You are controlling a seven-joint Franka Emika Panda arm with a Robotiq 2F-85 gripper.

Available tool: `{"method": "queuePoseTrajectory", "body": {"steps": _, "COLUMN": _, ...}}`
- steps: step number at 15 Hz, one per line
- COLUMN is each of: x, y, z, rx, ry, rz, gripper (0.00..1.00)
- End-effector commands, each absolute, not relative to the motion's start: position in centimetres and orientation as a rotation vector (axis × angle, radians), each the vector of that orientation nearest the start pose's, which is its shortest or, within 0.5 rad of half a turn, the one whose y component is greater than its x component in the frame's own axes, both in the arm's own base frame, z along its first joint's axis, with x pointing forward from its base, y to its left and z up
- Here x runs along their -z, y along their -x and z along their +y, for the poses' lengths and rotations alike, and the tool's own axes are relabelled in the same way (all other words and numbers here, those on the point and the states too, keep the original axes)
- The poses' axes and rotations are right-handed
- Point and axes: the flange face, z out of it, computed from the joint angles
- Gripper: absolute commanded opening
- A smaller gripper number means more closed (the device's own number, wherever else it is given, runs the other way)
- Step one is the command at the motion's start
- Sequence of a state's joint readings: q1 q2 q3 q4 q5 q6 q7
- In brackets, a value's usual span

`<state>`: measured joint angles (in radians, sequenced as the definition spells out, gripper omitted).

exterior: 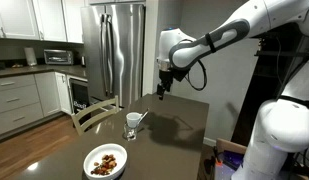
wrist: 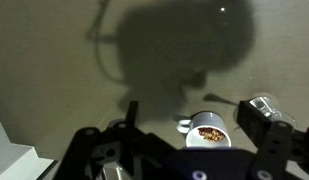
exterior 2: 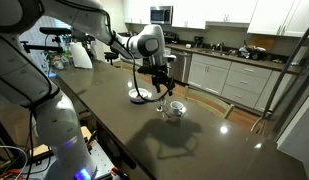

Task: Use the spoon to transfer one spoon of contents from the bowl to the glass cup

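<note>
exterior view, gripper: hung above the table, jaws spread wide, nothing held
exterior view, spoon: stood in the glass cup, handle leaned out
exterior view, bowl: set near the cup, contents heaped inside
exterior view, gripper: raised over the table, bowl and glass cup untouched below
wrist view, white cup: framed between 2 wide-set fingers, contents seen inside

I see a steel fridge at upper middle of my feed, a toaster oven at the left under white cabinets, and a pale wooden chair at the left edge of the dark table.
</note>
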<state>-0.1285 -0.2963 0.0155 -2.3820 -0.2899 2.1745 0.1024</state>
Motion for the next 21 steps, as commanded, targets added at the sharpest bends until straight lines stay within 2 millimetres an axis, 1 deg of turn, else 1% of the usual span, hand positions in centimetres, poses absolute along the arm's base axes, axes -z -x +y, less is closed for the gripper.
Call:
{"method": "queuePoseTrajectory", "body": {"steps": 1, "x": -44.52, "y": -45.54, "z": -6.25, "rx": 0.146, "ry": 3.387, "rz": 0.104, "gripper": 1.00}}
{"method": "queuePoseTrajectory", "body": {"steps": 13, "x": -44.52, "y": -45.53, "z": -6.26, "rx": 0.145, "ry": 3.387, "rz": 0.104, "gripper": 1.00}}
{"method": "queuePoseTrajectory", "body": {"steps": 21, "x": -44.09, "y": -46.17, "z": -5.70, "rx": 0.166, "ry": 3.352, "rz": 0.132, "gripper": 1.00}}
